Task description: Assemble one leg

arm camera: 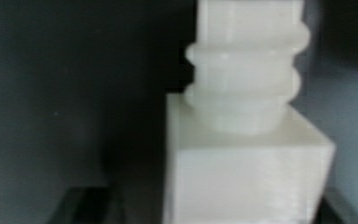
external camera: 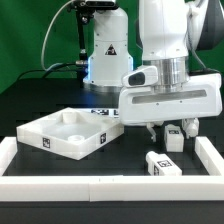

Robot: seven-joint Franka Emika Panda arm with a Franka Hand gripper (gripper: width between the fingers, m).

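In the exterior view my gripper [external camera: 169, 130] hangs low over the bench [external camera: 105, 165], toward that view's right, with the leg [external camera: 174, 138] between its fingers. The fingers stand spread, a sliver of dark showing on each side of the leg, so I judge I am at the grasping step: lined up but not yet clamped. The leg rests on the bench. A spare leg [external camera: 160, 163] lies just in front, and the tabletop [external camera: 45, 141] sits well apart toward that view's left. Next I would need to close squarely on the leg's flat sides before lifting, keeping clear of the spare. In the wrist view the leg [arm camera: 247, 150] fills the frame, lying flat, with its knobbed neck beyond the square block. Dark space runs down both sides and no pad presses on it, which fits an open gripper holding nothing.
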